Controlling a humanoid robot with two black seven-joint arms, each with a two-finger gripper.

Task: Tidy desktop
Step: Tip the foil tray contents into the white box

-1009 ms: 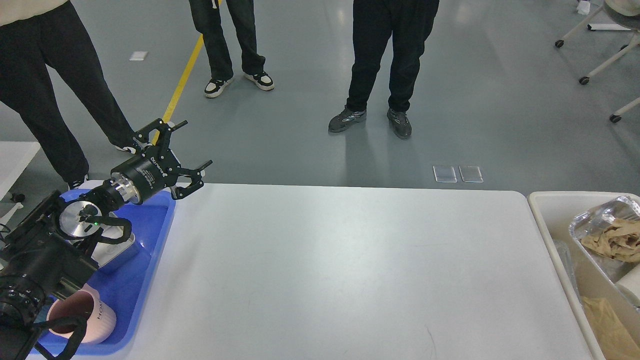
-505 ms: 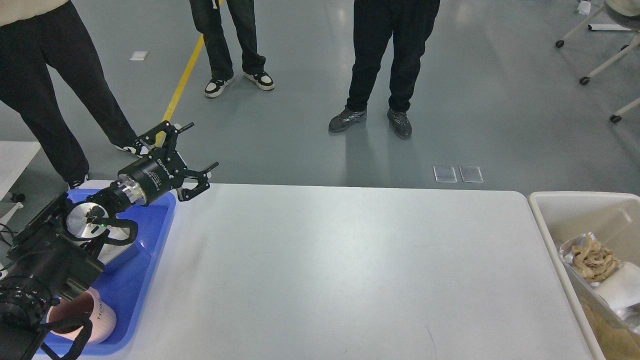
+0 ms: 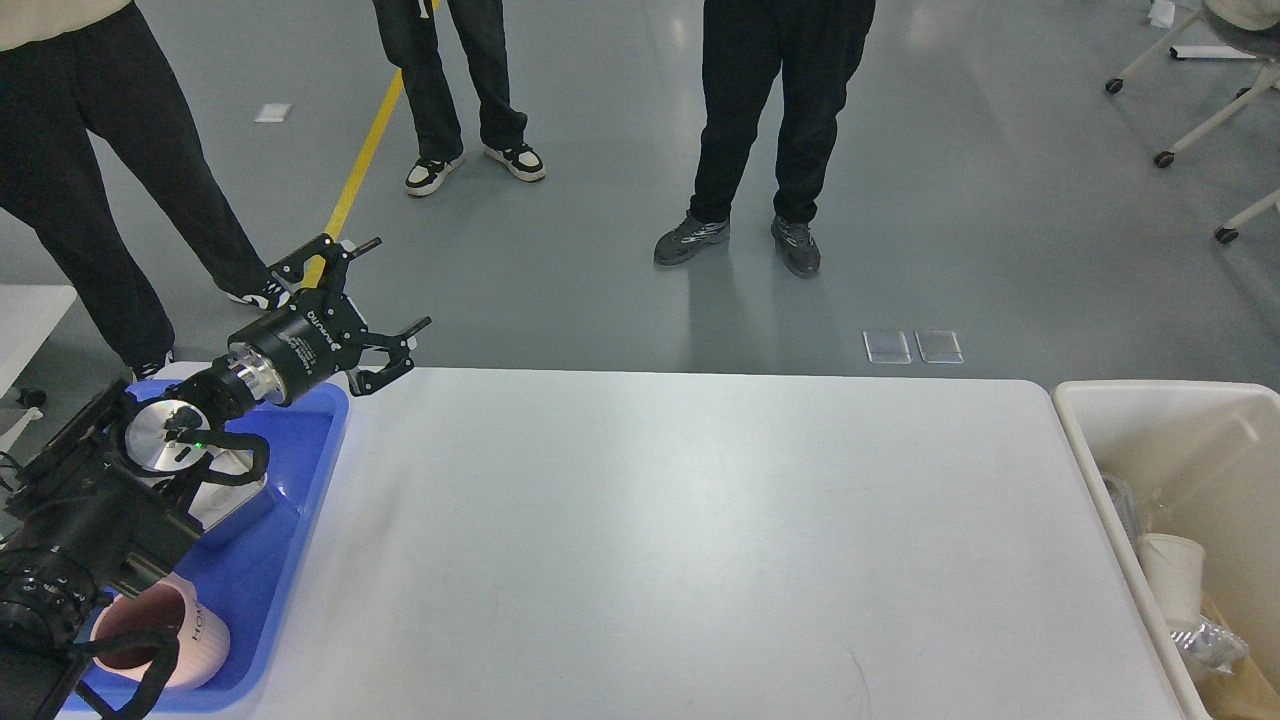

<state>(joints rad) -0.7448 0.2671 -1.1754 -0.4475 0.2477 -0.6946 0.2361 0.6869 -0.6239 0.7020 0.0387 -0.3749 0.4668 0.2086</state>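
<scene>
Worktop (image 3: 700, 540) bare; cup (image 3: 165, 635) in tray (image 3: 300, 520), rubbish in bin (image 3: 1170, 430). Left pincer (image 3: 385, 295) spread, empty. Tidying judged nearly complete.

One white desktop (image 3: 680, 540). One blue tray (image 3: 300, 520) holding one pink cup (image 3: 165, 635). One beige bin (image 3: 1150, 440) with one white paper cup (image 3: 1172, 575) showing inside. One black arm with one gripper (image 3: 385, 300). Three people's legs; two clear floor plates (image 3: 913, 346).

The left gripper (image 3: 385, 282) hung with fingers spread above the desktop's (image 3: 680, 540) far-left corner, over the blue tray's (image 3: 300, 510) far end.
</scene>
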